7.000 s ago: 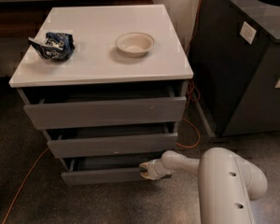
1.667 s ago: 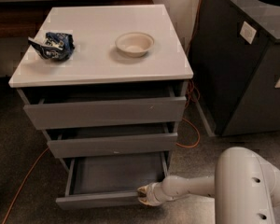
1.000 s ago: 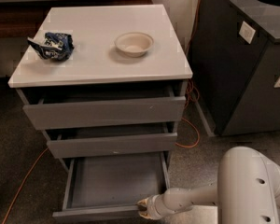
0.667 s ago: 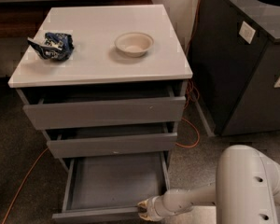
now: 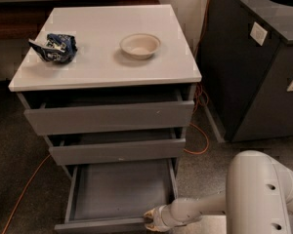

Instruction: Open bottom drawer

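Note:
The bottom drawer of the grey three-drawer cabinet stands pulled far out, showing its shallow flat grey tray with nothing in it. Its slim front edge lies at the bottom of the view. My gripper is at the right end of that front edge, at the end of my white arm, which reaches in from the lower right. The top drawer and middle drawer stand slightly ajar above it.
On the white cabinet top lie a crumpled blue chip bag and a white bowl. A dark bin cabinet stands to the right. An orange cable runs across the floor behind and left of the cabinet.
The bottom drawer went from nearly closed to pulled far out, with my gripper moving toward the camera at its right front corner. Over the last second it has hardly moved.

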`<state>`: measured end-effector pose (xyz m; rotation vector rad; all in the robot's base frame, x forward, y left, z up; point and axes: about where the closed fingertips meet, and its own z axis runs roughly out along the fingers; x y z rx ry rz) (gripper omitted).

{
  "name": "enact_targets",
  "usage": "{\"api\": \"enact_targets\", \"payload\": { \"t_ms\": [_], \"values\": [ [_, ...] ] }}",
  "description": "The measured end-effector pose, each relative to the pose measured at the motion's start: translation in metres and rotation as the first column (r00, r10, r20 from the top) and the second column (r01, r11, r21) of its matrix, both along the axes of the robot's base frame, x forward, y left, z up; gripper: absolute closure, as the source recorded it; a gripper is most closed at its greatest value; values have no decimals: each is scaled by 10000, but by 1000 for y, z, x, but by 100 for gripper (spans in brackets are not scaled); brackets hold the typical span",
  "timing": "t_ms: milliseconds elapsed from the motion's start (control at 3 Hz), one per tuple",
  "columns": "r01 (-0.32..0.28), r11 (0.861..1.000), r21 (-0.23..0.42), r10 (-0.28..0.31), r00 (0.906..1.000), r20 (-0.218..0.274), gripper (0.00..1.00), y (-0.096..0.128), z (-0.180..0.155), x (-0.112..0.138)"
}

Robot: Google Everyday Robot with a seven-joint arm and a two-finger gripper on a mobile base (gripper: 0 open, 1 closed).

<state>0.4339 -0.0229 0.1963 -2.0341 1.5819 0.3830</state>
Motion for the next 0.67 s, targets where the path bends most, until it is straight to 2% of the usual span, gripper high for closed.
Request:
{"api": "enact_targets", "payload": {
  "t_ms": [333,667],
  "values": [
    [-17,10000,13,17,10000,-31,20,1,-1,-2],
    [-24,10000,22,24,10000,-47,0,2,-2,-3]
  ]
}}
